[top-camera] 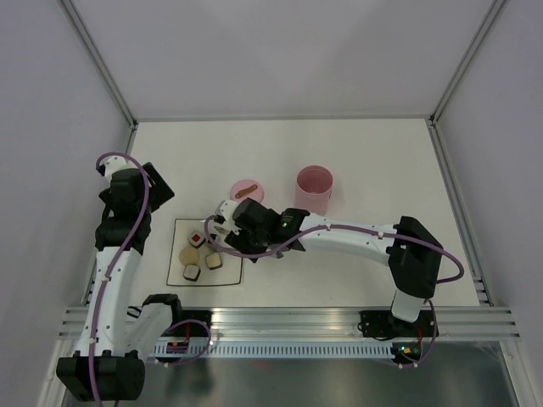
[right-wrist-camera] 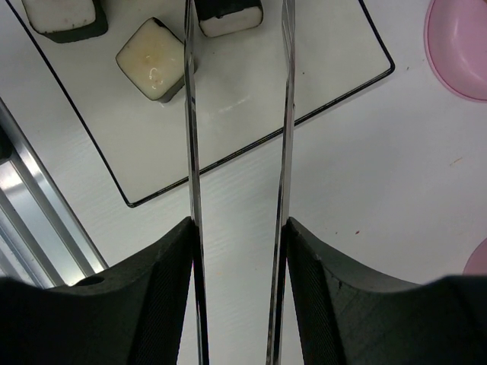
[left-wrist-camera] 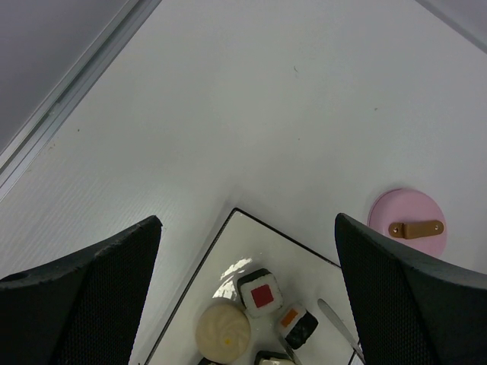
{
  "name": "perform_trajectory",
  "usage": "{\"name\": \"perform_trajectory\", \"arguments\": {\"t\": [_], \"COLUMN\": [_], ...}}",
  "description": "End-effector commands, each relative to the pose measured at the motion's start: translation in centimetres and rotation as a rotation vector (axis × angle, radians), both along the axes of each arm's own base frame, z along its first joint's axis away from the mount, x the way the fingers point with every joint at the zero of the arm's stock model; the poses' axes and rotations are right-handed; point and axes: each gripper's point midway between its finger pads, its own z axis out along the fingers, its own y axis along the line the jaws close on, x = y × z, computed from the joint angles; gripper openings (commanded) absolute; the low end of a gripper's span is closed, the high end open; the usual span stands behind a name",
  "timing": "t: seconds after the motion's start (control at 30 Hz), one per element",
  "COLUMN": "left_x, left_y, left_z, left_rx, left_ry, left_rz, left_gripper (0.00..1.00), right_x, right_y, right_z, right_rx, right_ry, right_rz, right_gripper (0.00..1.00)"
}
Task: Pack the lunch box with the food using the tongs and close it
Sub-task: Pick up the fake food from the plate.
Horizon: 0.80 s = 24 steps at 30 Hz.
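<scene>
The pink lunch box (top-camera: 314,188) stands upright and uncovered at the back, its lid (top-camera: 246,190) flat on the table to its left. Several food pieces lie on a white plate (top-camera: 180,233): a red-centred roll (left-wrist-camera: 261,293), an orange-centred roll (left-wrist-camera: 297,325) and a beige ball (left-wrist-camera: 223,329). My right gripper (right-wrist-camera: 237,228) holds the silver tongs (right-wrist-camera: 190,114), whose two arms reach over the plate on either side of one roll (right-wrist-camera: 228,15). A beige square piece (right-wrist-camera: 152,68) lies just left of them. My left gripper (left-wrist-camera: 247,228) hangs open above the plate's far corner, holding nothing.
White walls with metal corner posts close in the table (top-camera: 373,153) on three sides. An aluminium rail (top-camera: 297,318) runs along the near edge by the arm bases. The plate sits close to that rail at front left.
</scene>
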Motion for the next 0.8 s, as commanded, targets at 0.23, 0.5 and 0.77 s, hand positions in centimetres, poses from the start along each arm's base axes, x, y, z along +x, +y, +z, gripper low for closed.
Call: {"name": "perform_trajectory", "arguments": {"t": [0.23, 0.5, 0.77], "left_x": [0.3, 0.3, 0.1], "left_y": [0.2, 0.4, 0.4], "left_z": [0.0, -0.1, 0.2], "left_rx": [-0.004, 0.003, 0.006], "left_ry": [-0.001, 0.005, -0.007], "left_rz": [0.011, 0.019, 0.019], "left_gripper": [1.00, 1.00, 1.00], "right_x": [2.0, 3.5, 5.3], "right_y": [0.3, 0.6, -1.9], "right_z": [-0.5, 3.1, 12.1], "right_rx": [0.053, 0.160, 0.315], "right_ry": [0.050, 0.075, 0.041], "right_rz": [-0.018, -0.086, -0.186], "right_gripper": [0.53, 0.29, 0.24]}}
